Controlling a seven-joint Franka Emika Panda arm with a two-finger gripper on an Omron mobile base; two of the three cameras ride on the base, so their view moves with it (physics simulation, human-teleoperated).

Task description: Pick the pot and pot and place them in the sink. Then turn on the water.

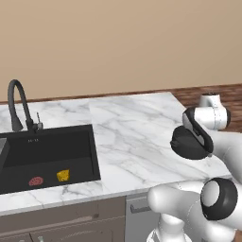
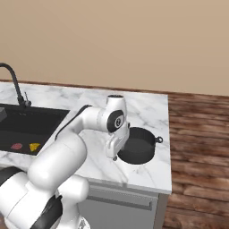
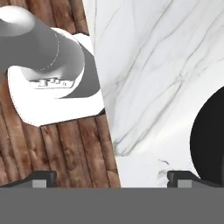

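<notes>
A dark near-black pot (image 2: 138,145) with a small loop handle stands on the white marble counter (image 2: 147,112) near its front right corner. My gripper (image 2: 114,154) points down just left of the pot's rim. In the hand view my gripper (image 3: 113,178) is open, its fingertips (image 3: 43,177) far apart over the counter's edge, with nothing between them. The pot (image 3: 212,140) shows there as a dark curve beside the right fingertip. The black sink (image 1: 47,151) lies far to the left, with its black gooseneck faucet (image 1: 19,106) behind it. No water shows at the faucet.
A red item (image 1: 36,180) and a yellow item (image 1: 63,175) lie on the sink floor. Open marble (image 1: 137,132) stretches between sink and pot. Wood floor (image 2: 197,134) lies beyond the counter's right end. A wall runs behind the counter.
</notes>
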